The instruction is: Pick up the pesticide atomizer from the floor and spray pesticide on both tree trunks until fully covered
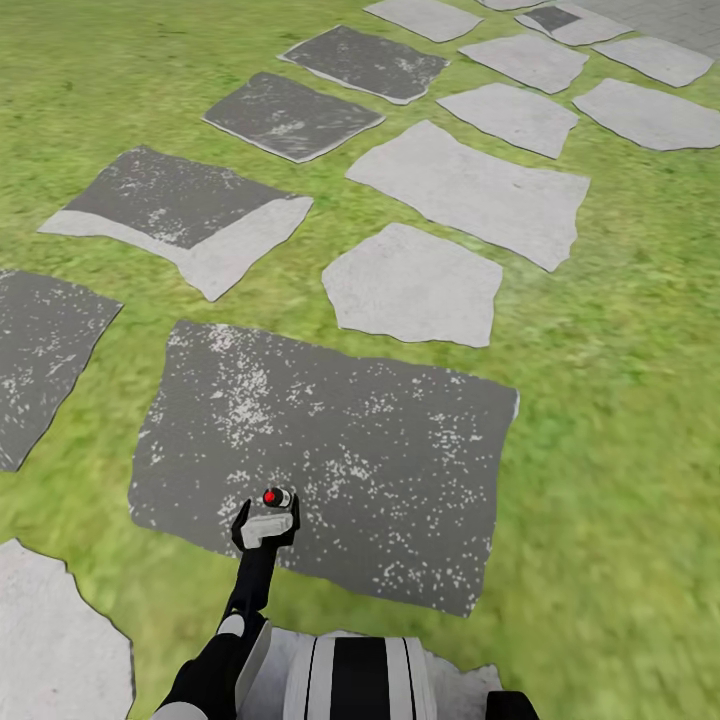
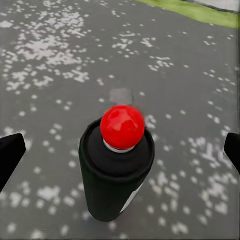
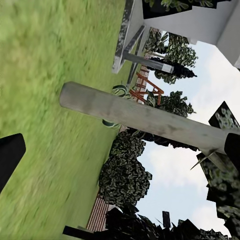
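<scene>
Left hand (image 2: 120, 150) open, fingers wide either side of the atomizer (image 2: 116, 167), not touching. Atomizer upright on dark paving slab (image 1: 380, 450), red dot on top. Right hand (image 3: 120, 150) open, empty; pale trunk (image 3: 145, 120) beyond over lawn (image 3: 45, 100).

Outdoor garden; green lawn (image 1: 620, 420) with irregular grey and dark stone paving slabs (image 1: 330, 460) set into the grass; right wrist view shows a pale tree trunk (image 3: 145, 120), leafy shrubs (image 3: 125, 180), red wooden frame (image 3: 147, 87), a white building wall (image 3: 200, 22) and sky.
</scene>
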Controlling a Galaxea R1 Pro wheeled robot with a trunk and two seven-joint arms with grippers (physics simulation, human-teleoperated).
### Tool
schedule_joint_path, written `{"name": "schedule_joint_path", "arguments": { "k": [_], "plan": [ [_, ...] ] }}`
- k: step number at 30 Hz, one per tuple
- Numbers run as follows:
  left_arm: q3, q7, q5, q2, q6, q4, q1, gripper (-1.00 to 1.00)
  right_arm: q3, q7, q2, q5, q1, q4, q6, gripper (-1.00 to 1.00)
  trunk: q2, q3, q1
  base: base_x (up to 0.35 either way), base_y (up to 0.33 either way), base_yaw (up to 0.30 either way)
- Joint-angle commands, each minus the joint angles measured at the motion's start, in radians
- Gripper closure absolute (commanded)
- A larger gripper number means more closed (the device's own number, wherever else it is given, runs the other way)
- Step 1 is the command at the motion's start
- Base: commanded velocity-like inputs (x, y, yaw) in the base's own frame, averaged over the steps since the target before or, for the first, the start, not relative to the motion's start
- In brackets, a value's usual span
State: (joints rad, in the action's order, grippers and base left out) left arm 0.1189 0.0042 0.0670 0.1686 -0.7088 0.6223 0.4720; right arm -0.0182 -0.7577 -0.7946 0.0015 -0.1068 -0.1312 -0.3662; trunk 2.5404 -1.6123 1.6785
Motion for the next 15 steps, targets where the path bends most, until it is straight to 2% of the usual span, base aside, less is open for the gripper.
{"name": "schedule_joint_path", "arguments": {
  "k": [1, 6, 15],
  "plan": [
    [0.005, 0.0, 0.007, 0.001, -0.007, -0.001, 0.0, -1.0, -0.002, 0.0, 0.0, 0.0, -0.001, 0.001, -0.005, -1.0, 0.0, 0.0, 0.0, 0.0, 0.0, 0.0],
    [0.004, 0.0, 0.008, 0.002, -0.021, -0.006, 0.0, -1.0, -0.002, 0.0, 0.0, 0.0, -0.001, 0.001, -0.005, -1.0, 0.001, -0.008, 0.001, 0.0, 0.0, 0.0],
    [0.004, 0.0, 0.008, 0.002, -0.021, -0.007, 0.0, -1.0, -0.002, 0.0, 0.0, 0.0, -0.001, 0.001, -0.005, -1.0, 0.001, -0.008, 0.001, 0.0, 0.0, 0.0]
  ]
}}
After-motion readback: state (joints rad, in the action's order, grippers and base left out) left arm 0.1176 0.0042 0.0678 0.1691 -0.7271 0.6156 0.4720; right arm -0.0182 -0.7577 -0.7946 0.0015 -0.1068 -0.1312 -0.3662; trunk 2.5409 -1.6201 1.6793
